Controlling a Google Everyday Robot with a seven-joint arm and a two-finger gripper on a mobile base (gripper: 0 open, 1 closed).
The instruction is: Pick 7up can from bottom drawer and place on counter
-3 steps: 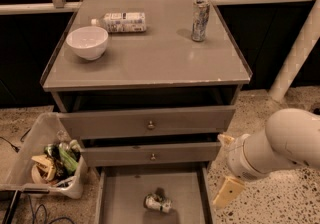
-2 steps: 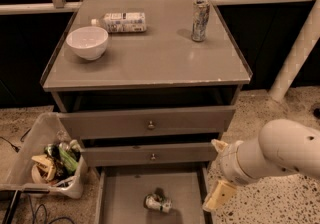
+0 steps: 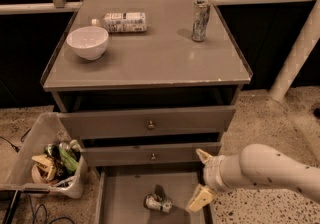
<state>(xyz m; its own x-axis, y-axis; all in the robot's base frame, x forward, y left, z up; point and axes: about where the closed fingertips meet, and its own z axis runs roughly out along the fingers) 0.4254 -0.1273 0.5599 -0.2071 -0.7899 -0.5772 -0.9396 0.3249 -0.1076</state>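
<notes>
Gripper [image 3: 198, 179], jaws spread and empty, hangs just right of the 7up can [image 3: 157, 202] lying in the open bottom drawer [image 3: 124, 199].

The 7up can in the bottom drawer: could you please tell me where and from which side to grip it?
Probably grip the 7up can across its round middle, from above: it lies on its side on the bottom drawer floor, ends pointing sideways. The gripper hangs open just beside it.
</notes>
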